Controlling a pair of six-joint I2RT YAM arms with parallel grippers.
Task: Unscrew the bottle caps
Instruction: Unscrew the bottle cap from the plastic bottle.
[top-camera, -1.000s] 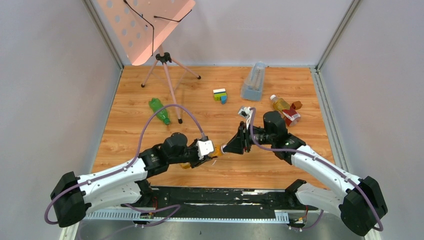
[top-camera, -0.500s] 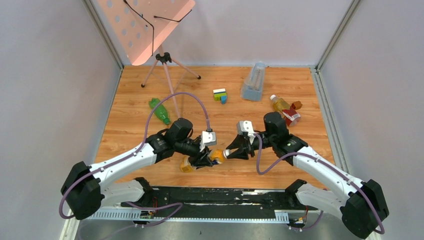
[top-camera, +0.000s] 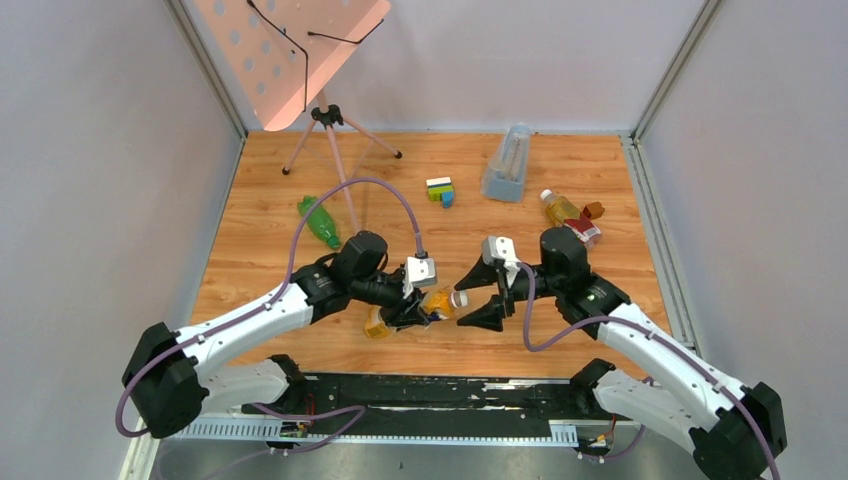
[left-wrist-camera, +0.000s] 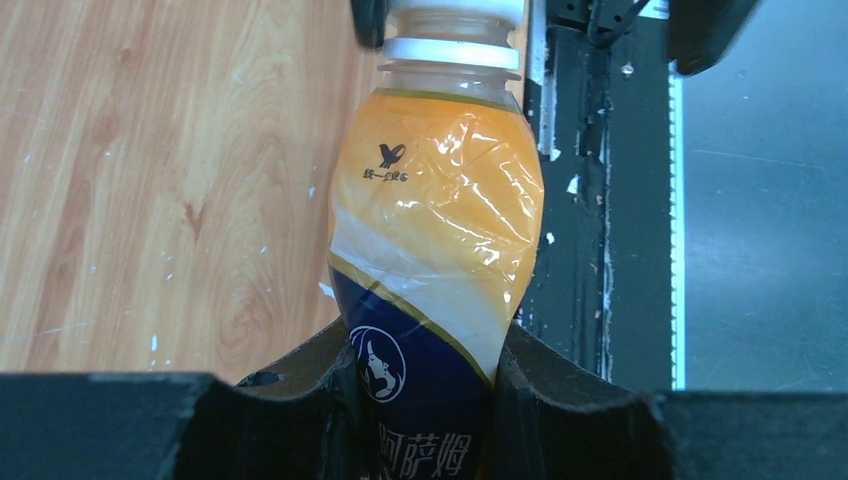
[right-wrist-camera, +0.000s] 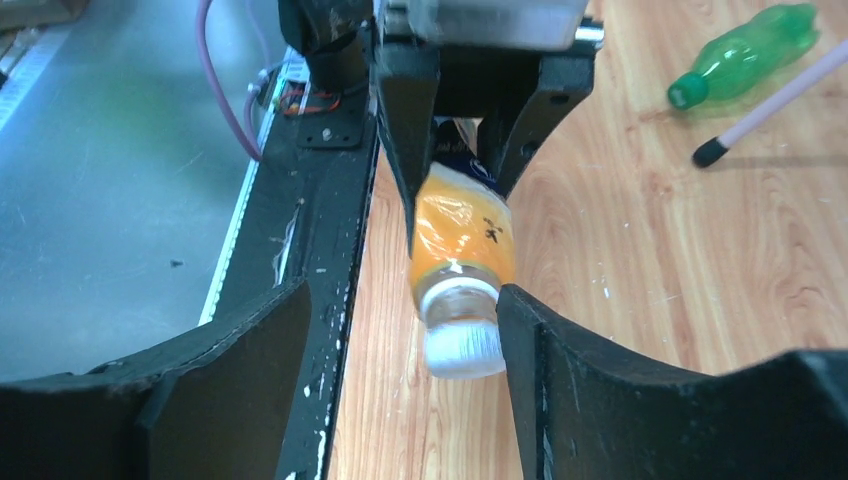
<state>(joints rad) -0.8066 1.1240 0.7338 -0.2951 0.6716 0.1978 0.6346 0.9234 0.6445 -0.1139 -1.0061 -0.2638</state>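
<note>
While the left claw (left-wrist-camera: 425, 400) clamps the yellow-label bottle (left-wrist-camera: 435, 230) low on its body, the right claw (right-wrist-camera: 405, 330) stands with jaws apart on either side of the white cap (right-wrist-camera: 462, 345). The cap sits on the neck, not yet off. The hold looks chosen to brace the bottle against twisting, with its neck offered rightward to the other arm. The pair meet near the tabletop (top-camera: 260, 260) front edge, between the two arms.

From overhead, the meeting reads as the bottle in the left claw with its cap toward the open right claw; whether the bottle rests on the wood or hangs just above it, I cannot tell. That same view shows the remaining work: the green bottle (top-camera: 320, 222) lying at far left and the red-label bottle (top-camera: 572, 220) at far right, both well apart from the action.

Both wrist cameras show the cap lying close against one finger with clear space to the other, so no pinch is on. Only the left wrist camera shows the label creased where the claw bites.
</note>
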